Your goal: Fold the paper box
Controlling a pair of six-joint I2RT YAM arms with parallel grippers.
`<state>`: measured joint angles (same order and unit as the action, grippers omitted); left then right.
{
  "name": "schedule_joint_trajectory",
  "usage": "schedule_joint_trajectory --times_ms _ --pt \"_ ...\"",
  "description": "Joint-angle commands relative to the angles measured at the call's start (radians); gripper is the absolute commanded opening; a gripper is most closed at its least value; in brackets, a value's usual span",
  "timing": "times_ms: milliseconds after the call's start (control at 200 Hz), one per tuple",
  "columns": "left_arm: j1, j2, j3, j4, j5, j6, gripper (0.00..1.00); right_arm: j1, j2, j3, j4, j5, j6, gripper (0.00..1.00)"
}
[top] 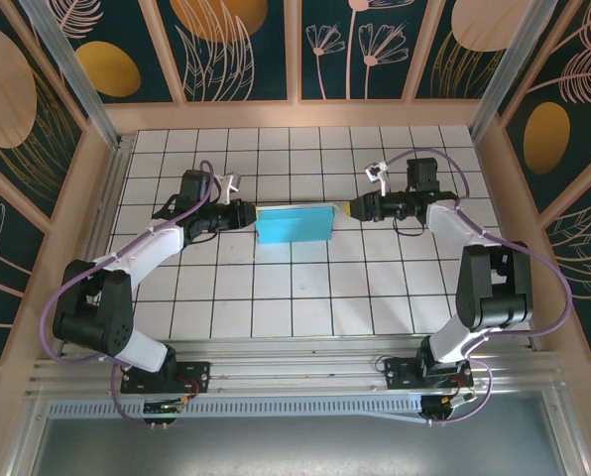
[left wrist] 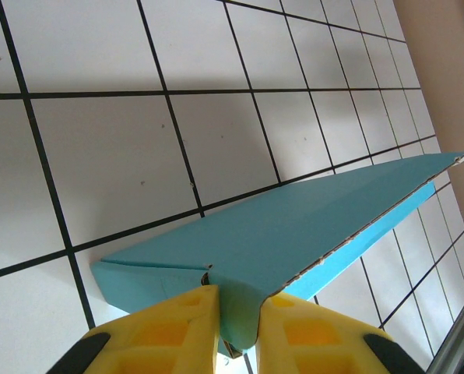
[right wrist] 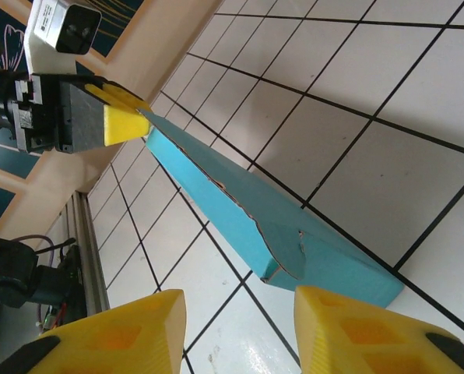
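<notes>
Left gripper (left wrist: 238, 298) is clamped on the left end of the paper box (left wrist: 294, 226), its yellow pads pinching the turquoise card where the layers meet. From above, we see the paper box (top: 294, 224) as a flat turquoise strip stretched between the two arms over the middle of the tiled table (top: 276, 297).

We judge the step in hand to be taking hold of the right end, so the flattened card can be creased. To do it well, we would hold the left pinch firm and level. We would centre the right jaws on the thickness of the end and catch both layers rather than the ragged open seam. We would close gently, since thin card buckles easily.

Right gripper (right wrist: 240, 296) stands partly open at that end. Its pads lie either side of the box's corner, and we see no contact.
</notes>
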<state>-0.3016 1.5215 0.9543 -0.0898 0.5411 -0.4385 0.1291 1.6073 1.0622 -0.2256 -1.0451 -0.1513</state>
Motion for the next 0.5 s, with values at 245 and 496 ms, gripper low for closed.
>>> schedule_joint_trajectory --times_ms 245,496 --pt "-0.007 0.019 0.009 -0.05 0.014 0.007 0.19 0.038 0.087 0.117 -0.046 0.025 -0.062 0.37" --pt "-0.007 0.019 0.008 -0.05 0.014 0.009 0.19 0.05 0.104 0.124 -0.06 0.031 -0.074 0.35"
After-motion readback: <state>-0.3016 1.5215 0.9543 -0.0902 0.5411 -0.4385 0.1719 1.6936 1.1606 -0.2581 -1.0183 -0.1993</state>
